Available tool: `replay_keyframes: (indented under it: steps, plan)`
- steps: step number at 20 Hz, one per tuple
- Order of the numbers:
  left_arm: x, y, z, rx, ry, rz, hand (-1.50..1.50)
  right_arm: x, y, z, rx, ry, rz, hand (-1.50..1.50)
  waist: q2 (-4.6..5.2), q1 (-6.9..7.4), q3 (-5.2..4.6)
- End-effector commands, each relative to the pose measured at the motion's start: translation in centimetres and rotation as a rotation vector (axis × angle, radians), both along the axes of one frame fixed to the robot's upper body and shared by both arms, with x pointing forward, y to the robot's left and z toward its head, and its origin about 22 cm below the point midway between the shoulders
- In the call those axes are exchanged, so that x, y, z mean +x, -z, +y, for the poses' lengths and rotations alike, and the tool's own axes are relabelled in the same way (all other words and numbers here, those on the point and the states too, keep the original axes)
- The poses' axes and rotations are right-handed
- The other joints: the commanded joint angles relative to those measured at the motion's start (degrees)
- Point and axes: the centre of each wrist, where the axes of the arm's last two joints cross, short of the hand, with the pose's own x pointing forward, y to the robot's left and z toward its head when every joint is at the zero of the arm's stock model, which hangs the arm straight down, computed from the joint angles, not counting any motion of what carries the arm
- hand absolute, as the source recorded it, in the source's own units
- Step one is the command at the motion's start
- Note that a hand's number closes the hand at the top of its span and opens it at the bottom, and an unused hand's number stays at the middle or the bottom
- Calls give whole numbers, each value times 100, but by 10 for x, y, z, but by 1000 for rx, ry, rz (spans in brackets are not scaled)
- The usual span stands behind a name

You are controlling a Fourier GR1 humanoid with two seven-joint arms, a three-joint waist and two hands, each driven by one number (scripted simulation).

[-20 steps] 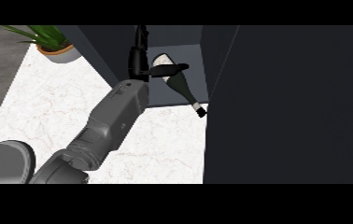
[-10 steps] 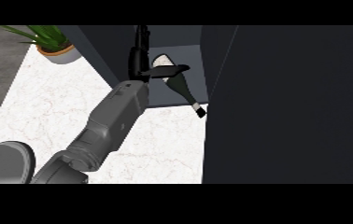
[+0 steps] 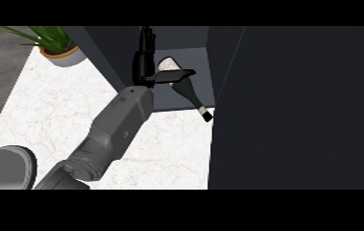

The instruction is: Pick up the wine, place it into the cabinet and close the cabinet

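My left hand (image 3: 153,73) inside cabinet (image 3: 284,105), fingers straight, thumb over wine (image 3: 186,88) | glass: heavy, slick, breakable; grasp body, not neck.

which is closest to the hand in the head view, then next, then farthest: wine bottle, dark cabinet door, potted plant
From the left hand:
1. wine bottle, tilted in the cabinet opening, right against the thumb.
2. cabinet door, the dark panel further to the right.
3. potted plant, up at the counter's left corner.
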Motion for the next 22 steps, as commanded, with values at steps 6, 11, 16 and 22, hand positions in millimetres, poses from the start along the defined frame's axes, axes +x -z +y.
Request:
replay_keyframes:
  steps: [6, 11, 16, 22]
  plan:
    - [-40, 33, -6, -39, 13, 52, -150, -10, -3, -7, 0, 32, -4, -150, -80, 244, 0]
    - [-83, 37, -38, -32, 36, 56, -150, -14, -7, -4, 2, 31, -2, -150, -69, 303, -2]
    - [-126, 45, -52, -13, 25, 22, -150, -25, -10, -4, 15, 71, -21, -150, -68, 403, -2]
    - [-149, 17, -69, -66, 81, 3, -150, -24, -7, -19, -18, 78, -17, -150, -54, 414, 0]
